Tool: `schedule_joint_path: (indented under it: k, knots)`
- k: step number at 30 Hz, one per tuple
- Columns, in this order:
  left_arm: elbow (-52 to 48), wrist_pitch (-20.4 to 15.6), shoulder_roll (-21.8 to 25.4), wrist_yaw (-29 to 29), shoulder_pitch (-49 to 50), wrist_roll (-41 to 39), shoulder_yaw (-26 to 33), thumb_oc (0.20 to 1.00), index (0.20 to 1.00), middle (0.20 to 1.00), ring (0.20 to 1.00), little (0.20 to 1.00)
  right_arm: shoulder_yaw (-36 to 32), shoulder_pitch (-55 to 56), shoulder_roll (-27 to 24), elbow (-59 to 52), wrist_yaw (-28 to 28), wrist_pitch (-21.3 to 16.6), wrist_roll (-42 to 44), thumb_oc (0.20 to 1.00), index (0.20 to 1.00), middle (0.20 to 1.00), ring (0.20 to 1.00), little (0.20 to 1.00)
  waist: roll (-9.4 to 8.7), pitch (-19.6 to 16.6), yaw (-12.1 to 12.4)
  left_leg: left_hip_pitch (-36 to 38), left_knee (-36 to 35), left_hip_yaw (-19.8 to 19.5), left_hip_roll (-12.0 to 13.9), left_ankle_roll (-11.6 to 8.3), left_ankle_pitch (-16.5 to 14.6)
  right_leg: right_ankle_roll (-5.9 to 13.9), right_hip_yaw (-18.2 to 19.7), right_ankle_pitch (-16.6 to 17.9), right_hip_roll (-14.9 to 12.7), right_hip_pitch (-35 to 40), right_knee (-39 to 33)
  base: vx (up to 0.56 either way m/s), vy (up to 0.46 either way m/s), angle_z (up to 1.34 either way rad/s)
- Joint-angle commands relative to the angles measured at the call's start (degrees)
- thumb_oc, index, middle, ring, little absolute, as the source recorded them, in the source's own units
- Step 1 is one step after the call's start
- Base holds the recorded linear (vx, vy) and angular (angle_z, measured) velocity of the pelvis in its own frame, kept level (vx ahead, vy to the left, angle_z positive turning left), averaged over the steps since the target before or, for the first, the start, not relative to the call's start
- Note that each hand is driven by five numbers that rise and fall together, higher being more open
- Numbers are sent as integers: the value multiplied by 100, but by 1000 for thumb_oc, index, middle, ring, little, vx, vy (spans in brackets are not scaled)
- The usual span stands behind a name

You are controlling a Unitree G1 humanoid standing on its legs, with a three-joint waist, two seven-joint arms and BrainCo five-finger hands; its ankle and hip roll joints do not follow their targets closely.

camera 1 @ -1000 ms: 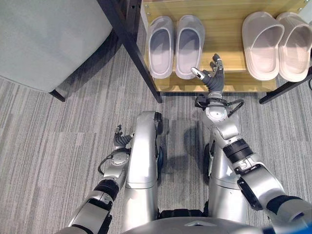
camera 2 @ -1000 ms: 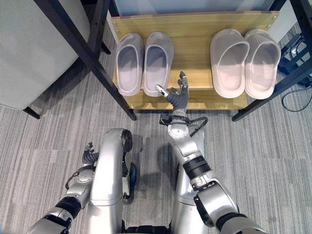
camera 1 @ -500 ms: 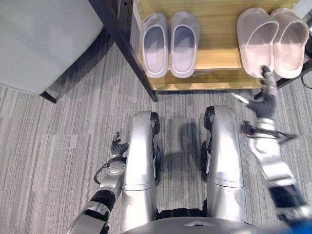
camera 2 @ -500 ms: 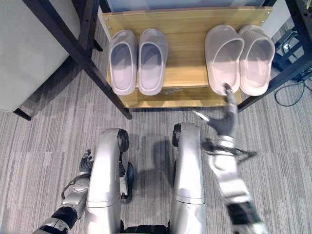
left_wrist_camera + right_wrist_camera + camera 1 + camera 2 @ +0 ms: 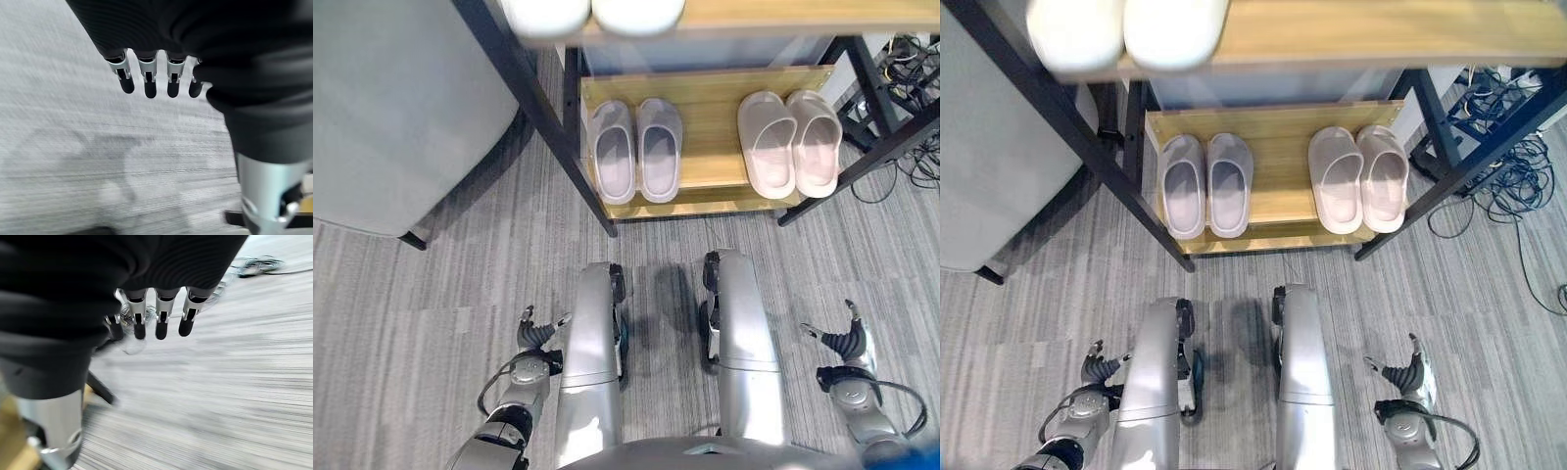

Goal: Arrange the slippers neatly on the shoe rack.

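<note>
Two pairs of slippers sit side by side on the lower shelf [image 5: 705, 186] of the rack: the grey pair [image 5: 634, 149] on the side of the left hand, the beige pair [image 5: 791, 142] on the side of the right hand, each pair with its two slippers touching and toes pointing inward. Both pairs lie well ahead of the hands, with bare carpet [image 5: 440, 284] between.

A second ago the right hand [image 5: 843, 339] was up at the shelf edge, just beside the grey pair; half a second ago it was near the heel of the beige pair. Now it hangs low by the robot's side, well apart from the rack, fingers straight and spread, holding nothing. The left hand [image 5: 535, 333] is low on the other side as before, fingers loosely apart and empty. The view has also pulled back, so that an upper shelf [image 5: 1351, 29] with a white pair [image 5: 1126, 29] comes into sight; that is the camera rising, not the rack moving.

Judged from this, the arranging looks done: both lower pairs lie square and matched, and the withdrawal of the arm reads as the close of the task.
</note>
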Motion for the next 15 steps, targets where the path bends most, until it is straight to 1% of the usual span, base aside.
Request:
schedule_joint_path:
  k: [1,2,4,5,6,7,9,10,11,12,13,15]
  knots:
    - [166,29,-84,-184,-60,296,22,1000,1000,1000,1000,1000,320,-268,-246,-345,284,-220,133,1000,1000,1000,1000,1000,-228,170,162,-164,-347,-411,37,2,853,-109,187,708,-146,217,-440,-39,-9,7]
    - [302,103,-62,-223,-22,428,12,1000,1000,1000,1000,1000,424,-359,-221,17,322,-184,132,1000,1000,1000,1000,1000,-230,144,190,112,-728,-440,51,-19,1042,-122,115,733,-140,490,-775,-48,-3,11]
    - [504,170,-75,-276,29,636,-34,1000,1000,1000,1000,1000,603,-381,-124,596,525,-83,123,1000,1000,1000,1000,1000,-262,124,237,652,-1473,-430,80,5,1190,-91,-43,868,-166,969,-1509,-44,-16,12]
    - [604,250,-82,-324,61,737,-15,1000,1000,1000,1000,1000,710,-374,-79,892,565,-21,40,1000,1000,1000,1000,1000,-277,101,254,979,-1905,-424,86,-19,1386,-86,-142,929,-175,1315,-1922,-28,-23,11]
    - [604,250,-82,-324,60,737,-15,1000,1000,1000,1000,1000,710,-374,-79,892,565,-21,40,1000,1000,1000,1000,1000,-277,104,254,983,-1907,-424,86,-19,1386,-86,-143,929,-175,1319,-1924,1,-63,11]
    - [724,281,-112,-421,164,849,-9,1000,1000,1000,1000,1000,859,-206,133,1508,957,144,-9,1000,1000,1000,1000,1000,-335,7,285,1902,-3128,-403,29,-35,1673,-6,-378,1253,-136,2262,-3208,40,-65,13]
    - [724,337,-156,-508,211,963,-63,1000,1000,1000,1000,1000,915,-132,215,1825,1117,274,-142,1000,1000,1000,1000,1000,-386,-79,295,2582,-3943,-381,-15,-65,1882,40,-527,1458,-88,2924,-3989,147,-80,34]
    - [640,391,-210,-642,288,1203,-185,1000,1000,1000,1000,1000,884,-25,275,2221,1284,478,-398,1000,1000,1000,1000,1000,-427,-222,299,3744,-5319,-431,3,-87,2341,184,-757,1912,-45,4093,-5238,209,-77,33]
    - [650,407,-236,-675,296,1362,-264,1000,1000,1000,1000,1000,798,-29,291,2299,1344,522,-356,1000,1000,1000,1000,1000,-461,-313,258,4001,-5786,-454,-6,-100,2575,183,-828,2180,-66,4433,-5741,394,-92,18]
    - [561,406,-320,-821,372,1615,-467,1000,1000,1000,1000,1000,647,58,344,2409,1549,566,-234,1000,1000,1000,1000,1000,-485,-518,238,5031,-7065,-367,46,-192,3031,360,-910,2673,21,5391,-6906,321,-68,0]
    - [472,396,-341,-892,432,1690,-547,1000,1000,1000,1000,1000,636,132,368,2440,1679,597,-257,1000,1000,1000,1000,1000,-481,-631,221,5597,-7794,-282,60,-228,3256,457,-946,2963,75,5811,-7475,350,-60,-15]
    - [497,394,-393,-965,430,1800,-618,1000,1000,1000,1000,1000,628,129,386,2465,1801,613,-279,1000,1000,1000,1000,1000,-452,-773,206,6124,-8514,-173,49,-292,3515,538,-957,3181,149,6213,-8134,159,-34,-27]
